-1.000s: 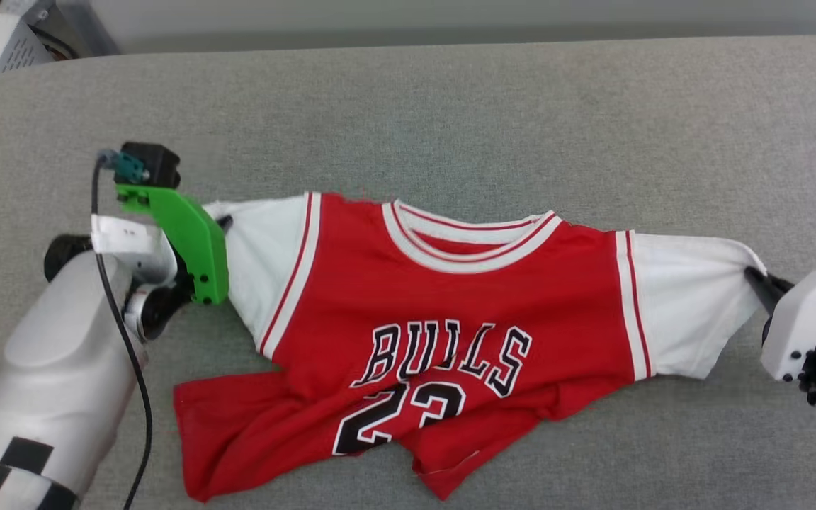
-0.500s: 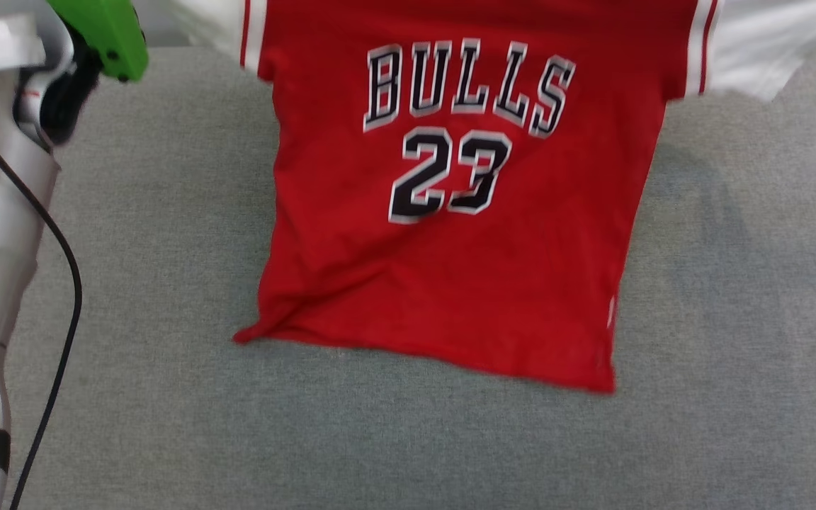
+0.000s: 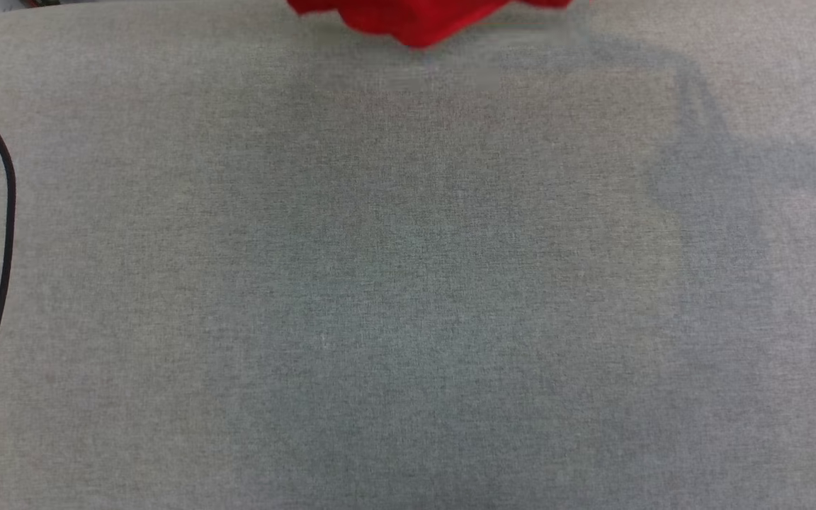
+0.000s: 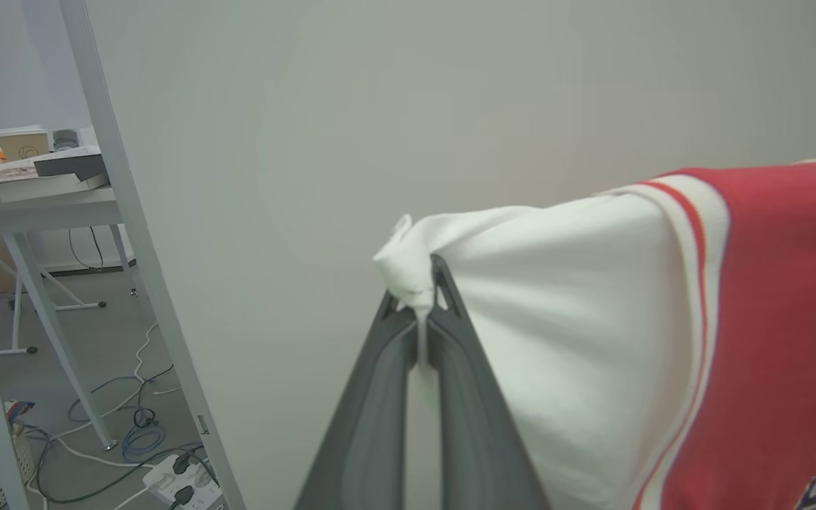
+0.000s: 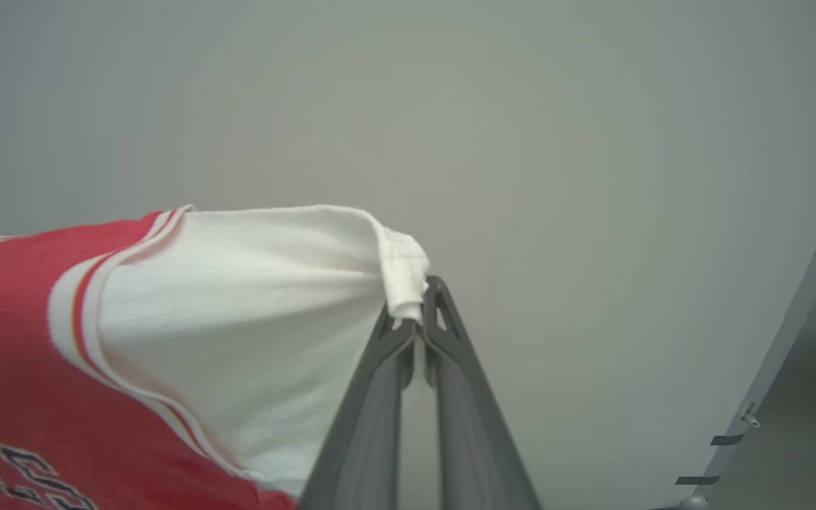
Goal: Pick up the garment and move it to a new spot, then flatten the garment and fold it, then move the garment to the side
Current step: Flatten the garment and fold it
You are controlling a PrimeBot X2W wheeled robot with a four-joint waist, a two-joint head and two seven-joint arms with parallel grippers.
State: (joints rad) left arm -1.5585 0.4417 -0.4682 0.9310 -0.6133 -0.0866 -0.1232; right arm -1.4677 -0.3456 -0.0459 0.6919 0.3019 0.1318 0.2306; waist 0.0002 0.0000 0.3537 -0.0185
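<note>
Your left gripper [image 4: 422,283] is clenched on the garment [image 4: 769,319]. Its jaws are pressed together on the bunched tip of a white sleeve, and a small knot of cloth pokes out past the tips. From there the sleeve stretches away to the striped trim and the red body, with a bit of dark lettering at that view's lower right corner.

Your right gripper [image 5: 418,297] is clenched the same way on the other white sleeve of the garment [image 5: 25,354]. The sleeve's hem is folded over its tips, and the red body and some lettering lie beyond. You are holding the garment by both sleeves, spread between the two grippers, in front of a plain pale wall [image 5: 592,142].

In the head view the garment [image 3: 422,18] shows as a red hem hanging by the far edge of the table [image 3: 408,319], about midway between its left and right edges. A soft shadow [image 3: 720,191] lies on the grey cover toward the far right. A black cable [image 3: 4,212] curves down over the table's left side.

Past the left gripper stand a white post [image 4: 117,212] and a desk [image 4: 32,198] bearing a paper cup [image 4: 22,142].
</note>
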